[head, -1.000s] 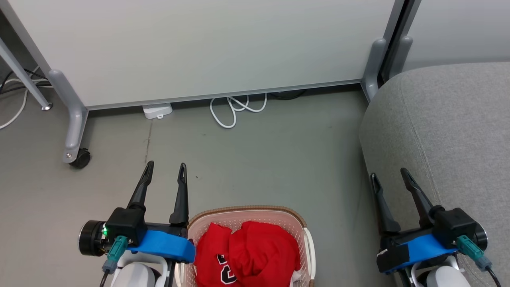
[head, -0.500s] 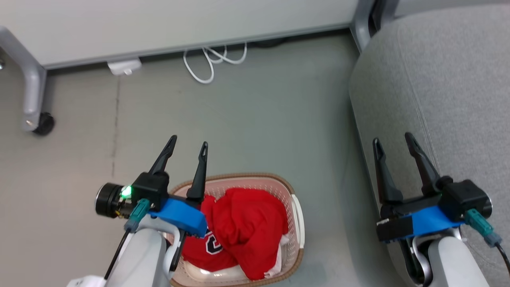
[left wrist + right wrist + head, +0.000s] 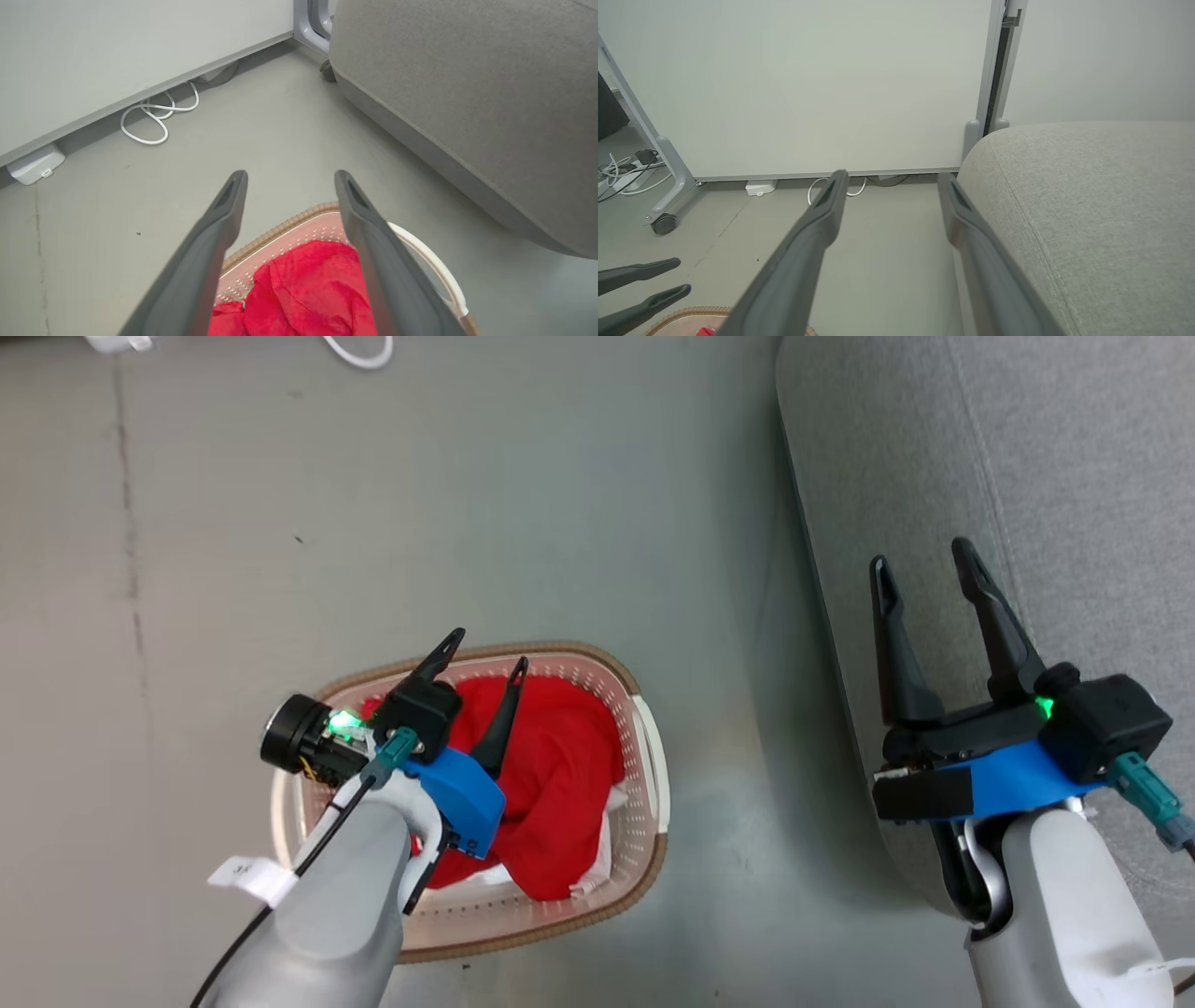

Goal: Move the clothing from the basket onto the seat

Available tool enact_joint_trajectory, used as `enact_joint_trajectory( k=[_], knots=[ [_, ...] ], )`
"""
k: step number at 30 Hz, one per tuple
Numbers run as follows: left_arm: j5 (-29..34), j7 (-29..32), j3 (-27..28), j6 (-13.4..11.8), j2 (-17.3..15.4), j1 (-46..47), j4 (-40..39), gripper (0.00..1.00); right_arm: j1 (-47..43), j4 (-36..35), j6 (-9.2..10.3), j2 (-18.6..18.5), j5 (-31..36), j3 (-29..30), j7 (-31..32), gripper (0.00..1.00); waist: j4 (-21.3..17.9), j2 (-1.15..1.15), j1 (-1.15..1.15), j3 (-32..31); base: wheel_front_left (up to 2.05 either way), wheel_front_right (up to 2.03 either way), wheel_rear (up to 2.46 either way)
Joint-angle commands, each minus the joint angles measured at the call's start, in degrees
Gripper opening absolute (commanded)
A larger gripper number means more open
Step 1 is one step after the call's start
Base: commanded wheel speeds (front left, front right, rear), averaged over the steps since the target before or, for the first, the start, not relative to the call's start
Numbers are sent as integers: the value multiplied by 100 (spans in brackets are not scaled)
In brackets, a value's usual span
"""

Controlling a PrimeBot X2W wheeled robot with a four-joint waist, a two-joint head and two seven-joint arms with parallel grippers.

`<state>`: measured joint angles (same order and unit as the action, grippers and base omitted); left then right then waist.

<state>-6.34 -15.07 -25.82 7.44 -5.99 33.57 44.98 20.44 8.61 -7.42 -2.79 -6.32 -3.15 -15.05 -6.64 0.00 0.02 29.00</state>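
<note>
I see the red clothing (image 3: 560, 775) heaped in the basket (image 3: 569, 650), white fabric showing at its right. The oval cream basket, brown-rimmed, stands upright on the floor (image 3: 467, 504), left of the grey seat (image 3: 1027, 448), apart from it.

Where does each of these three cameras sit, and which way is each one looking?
Head view: on the head, looking down at basket, clothing and seat; left gripper, right gripper and pale forearms show.
Left wrist view: on the left wrist, looking along its fingers over the basket toward the wall.
Right wrist view: on the right wrist, looking beside the seat toward the wall; its fingers show.
Both wrist views share the white cable.
</note>
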Motion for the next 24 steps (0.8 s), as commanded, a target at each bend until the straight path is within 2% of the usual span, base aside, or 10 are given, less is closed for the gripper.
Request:
enact_joint_trajectory(
  k=[1,13,19,24],
  knots=[
    [-53,-15,-59,1,-58,170,92,100,130,-30,-13,-18,-44,-4,-20,100,-136,0,-2,282,0,0,0],
    [-845,37,-1270,2,1,1144,1728,100,535,-249,-9,-16,99,47,-20,100,-262,0,-2,1248,0,0,0],
    [-1377,691,-1738,3,23,1467,2313,100,694,-376,-8,-17,210,145,-20,100,-255,0,-2,1605,0,0,0],
    [-1779,1161,-1987,3,0,1587,2497,100,776,-486,-8,-17,268,176,-20,100,-228,0,-2,1822,0,0,0]
  ],
)
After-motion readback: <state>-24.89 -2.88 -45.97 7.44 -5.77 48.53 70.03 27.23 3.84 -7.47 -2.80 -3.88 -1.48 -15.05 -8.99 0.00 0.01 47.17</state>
